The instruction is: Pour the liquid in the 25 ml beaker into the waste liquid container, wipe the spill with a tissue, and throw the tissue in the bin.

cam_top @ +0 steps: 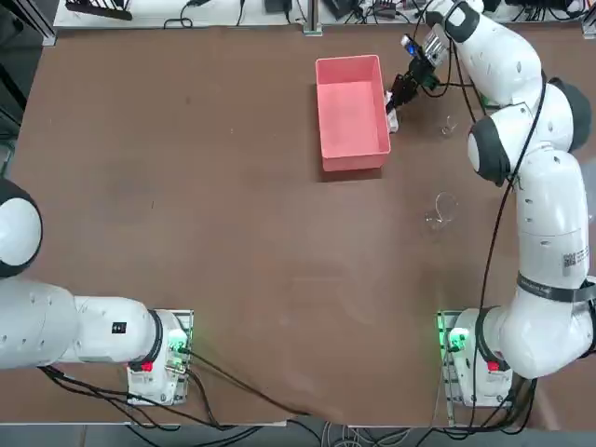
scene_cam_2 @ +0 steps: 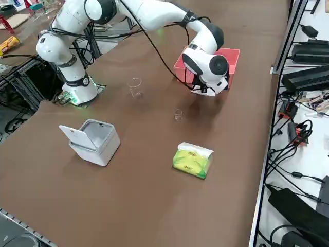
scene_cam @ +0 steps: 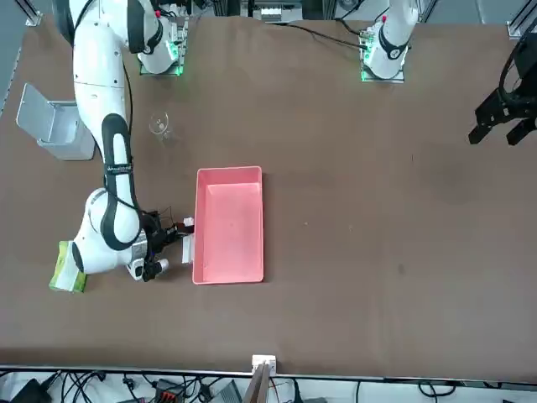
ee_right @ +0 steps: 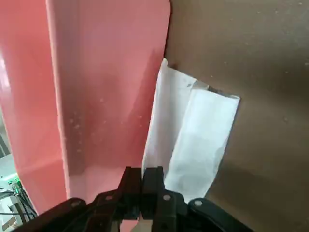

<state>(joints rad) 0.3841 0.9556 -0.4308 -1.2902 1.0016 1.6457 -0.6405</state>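
Observation:
The white tissue [ee_right: 189, 140] is held up in my right gripper against the outer wall of the pink waste liquid container [ee_right: 96, 96]. My right gripper [ee_right: 143, 175] is shut, its fingertips pinching the tissue's edge. From overhead, the right gripper [cam_top: 395, 101] sits at the right side of the waste liquid container [cam_top: 352, 154], with the tissue [cam_top: 392, 120] under it. The tiny 25 ml beaker [cam_top: 448, 125] stands upright on the table to the right of the gripper, and shows again as the 25 ml beaker [scene_cam_2: 178, 115] in the right side view. The grey bin [scene_cam_2: 95, 140] stands with its lid open.
A larger clear beaker [cam_top: 442, 209] stands nearer the arm's base. A green tissue pack [scene_cam_2: 193, 160] lies near the bin [scene_cam: 55, 122], at the table's right side. My right arm arches beside the beakers.

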